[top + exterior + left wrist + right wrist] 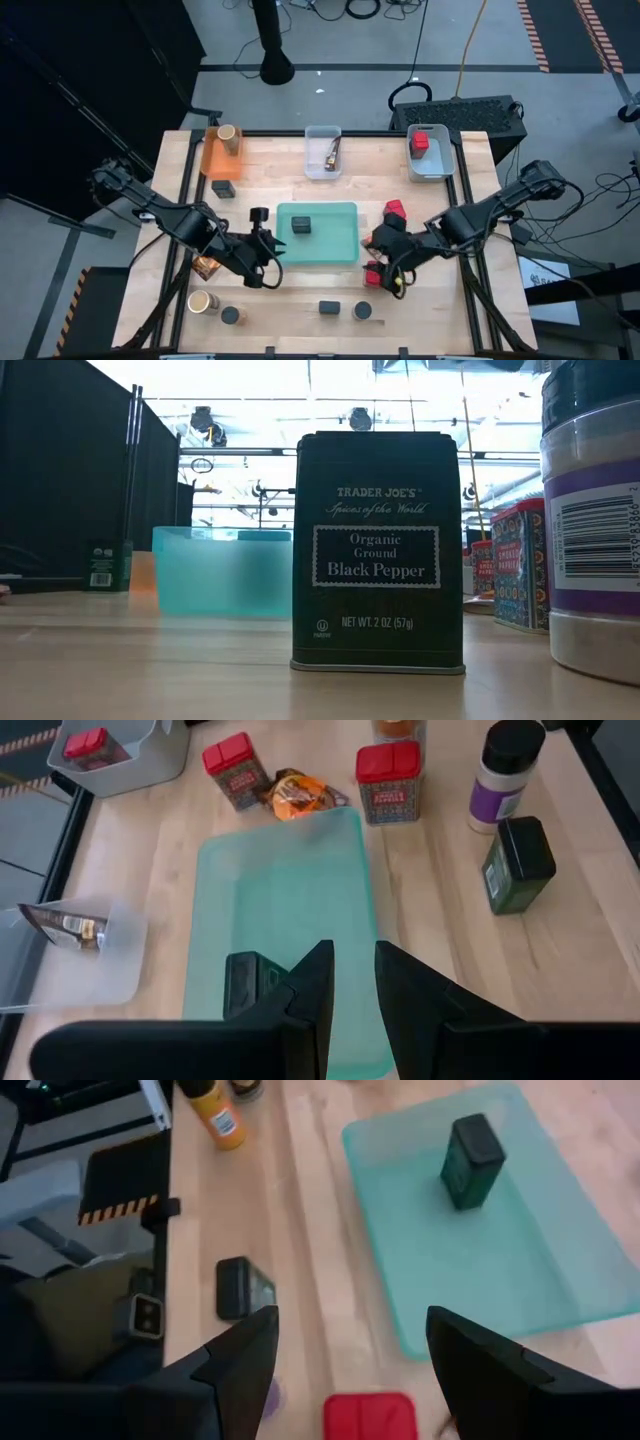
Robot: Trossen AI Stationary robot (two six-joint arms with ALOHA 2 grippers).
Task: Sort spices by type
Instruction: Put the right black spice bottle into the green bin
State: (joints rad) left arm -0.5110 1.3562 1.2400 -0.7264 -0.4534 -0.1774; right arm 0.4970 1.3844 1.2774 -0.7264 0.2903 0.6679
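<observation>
Black pepper tin upright on near table edge; left gripper jaws narrowly parted, empty; right gripper jaws spread above red tin.

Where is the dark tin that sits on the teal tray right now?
In the high view, the dark tin lies on the left half of the teal tray at the table's middle, between the two arms, nearer the left pincer.

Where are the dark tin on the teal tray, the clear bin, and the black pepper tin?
Dark green rectangular tin (470, 1160), right wrist view, its side.
Clear plastic bin (312, 165), high view, rim.
Black pepper tin (378, 555), low view, front label.
</observation>
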